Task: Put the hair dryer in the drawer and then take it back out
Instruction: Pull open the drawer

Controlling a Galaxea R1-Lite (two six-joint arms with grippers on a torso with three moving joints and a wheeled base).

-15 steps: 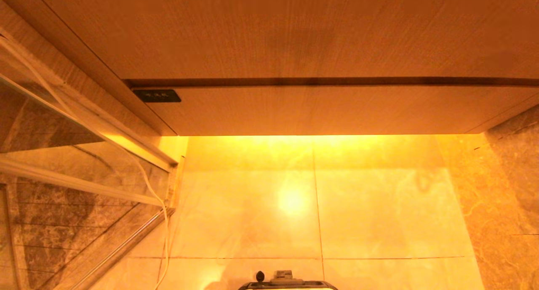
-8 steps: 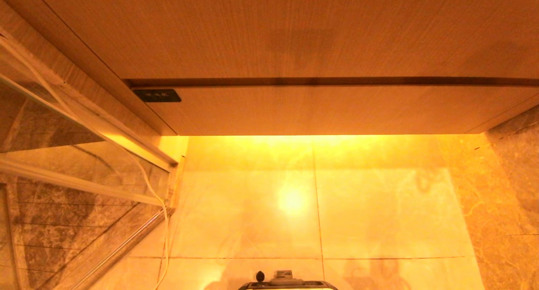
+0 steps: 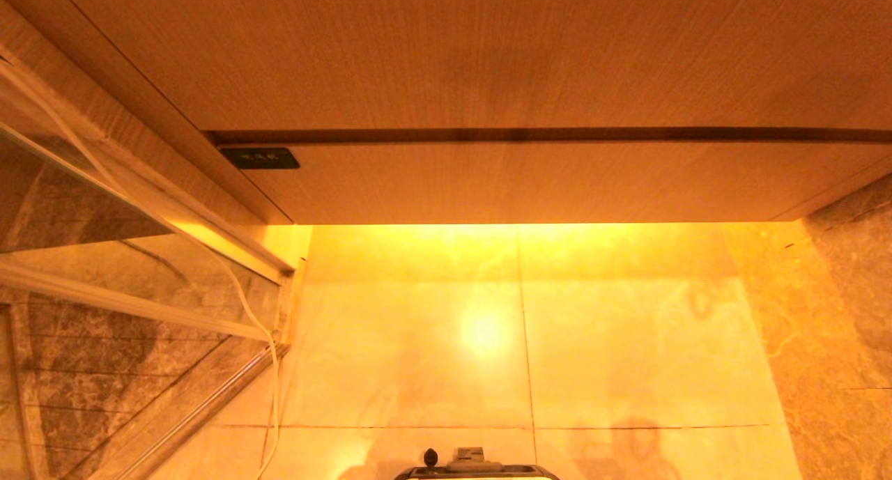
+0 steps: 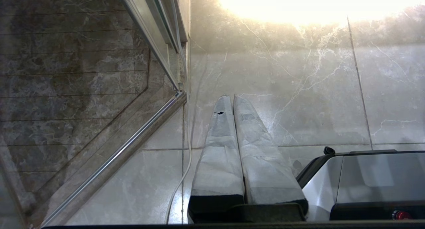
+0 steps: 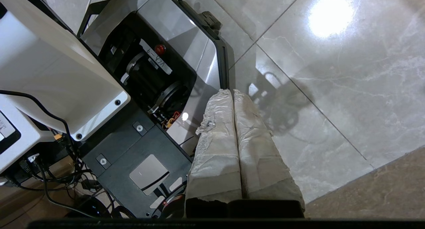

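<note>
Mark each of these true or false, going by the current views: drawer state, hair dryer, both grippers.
1. The drawer is pulled open. False: its flat front sits closed under the countertop.
2. The hair dryer is in none of the views. True.
3. The right gripper is shut with nothing in it. True: its wrapped fingers press together above the floor tiles, beside the robot's base.
4. The left gripper holds a white cord. False: it is shut and empty; the cord runs along the floor beside it.
5. A black label sits at the drawer front's left end. True.
</note>
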